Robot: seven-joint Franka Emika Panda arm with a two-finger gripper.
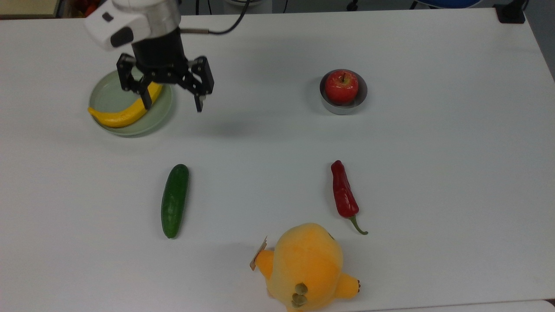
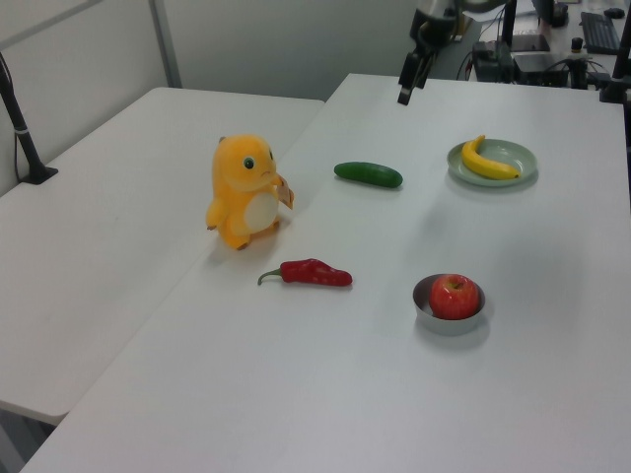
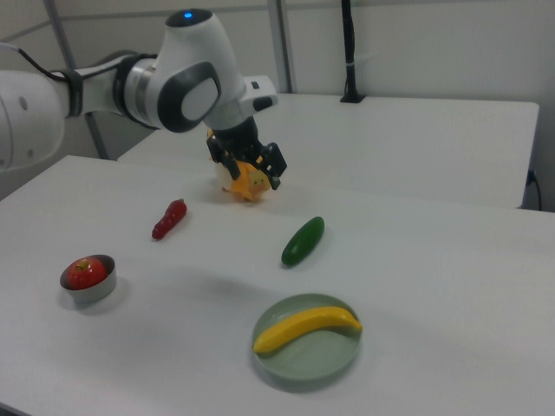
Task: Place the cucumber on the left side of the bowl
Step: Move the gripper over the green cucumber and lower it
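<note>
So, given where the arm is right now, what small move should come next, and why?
Probably carry the open two-finger gripper toward the top view's bottom until it is over the smooth dark green cucumber, then descend. It hangs in the air near the pale green plate, holding nothing, and the cucumber lies untouched on the table.
</note>
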